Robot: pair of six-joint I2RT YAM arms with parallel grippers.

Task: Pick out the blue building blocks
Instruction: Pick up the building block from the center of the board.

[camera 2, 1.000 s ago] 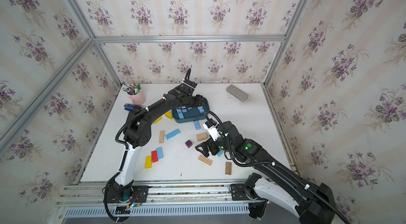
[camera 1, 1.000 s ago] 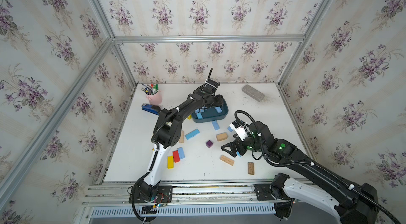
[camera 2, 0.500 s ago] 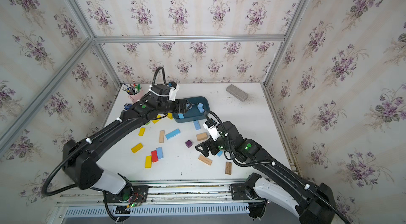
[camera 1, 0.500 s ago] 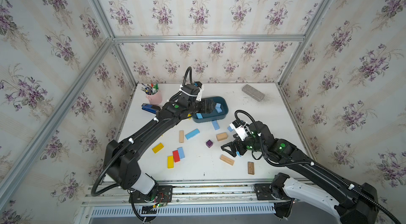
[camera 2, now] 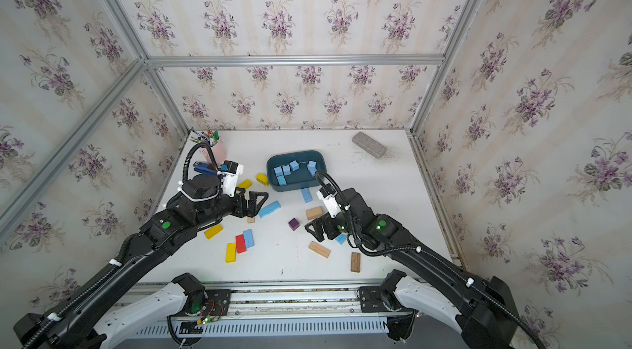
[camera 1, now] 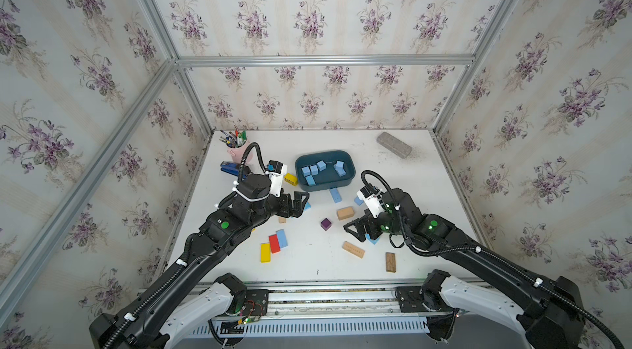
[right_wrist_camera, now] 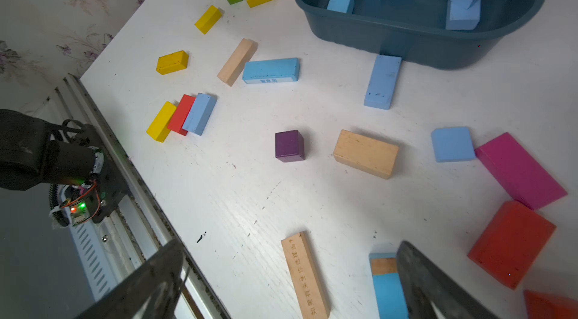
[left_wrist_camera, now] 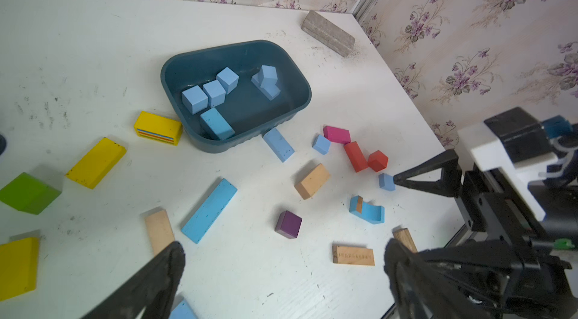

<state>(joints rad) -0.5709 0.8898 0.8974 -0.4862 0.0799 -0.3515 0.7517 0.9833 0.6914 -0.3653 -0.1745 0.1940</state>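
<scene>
Several blue building blocks (camera 1: 321,170) lie in the teal bin (left_wrist_camera: 237,143). Others lie loose on the white table: a long brick (camera 2: 269,209), a brick by the bin (left_wrist_camera: 278,144), a small cube (right_wrist_camera: 453,144), a brick beside a red one (right_wrist_camera: 199,113), and a notched piece (left_wrist_camera: 366,210). My left gripper (camera 1: 298,205) hovers open and empty left of the bin, near the long brick. My right gripper (camera 1: 356,232) stands open and empty, one finger next to the notched piece (right_wrist_camera: 387,289).
Yellow (left_wrist_camera: 95,162), red (left_wrist_camera: 356,156), pink (right_wrist_camera: 520,170), purple (camera 1: 326,224), green (left_wrist_camera: 28,193) and plain wood (right_wrist_camera: 365,153) blocks are scattered about. A pink pen cup (camera 1: 236,153) and a dark blue stapler (camera 1: 229,168) stand at the back left. A grey brick (camera 1: 394,144) lies at the back right.
My left arm has swung from over the bin down to the table left of it, and its jaws have opened. The right arm has not moved.
</scene>
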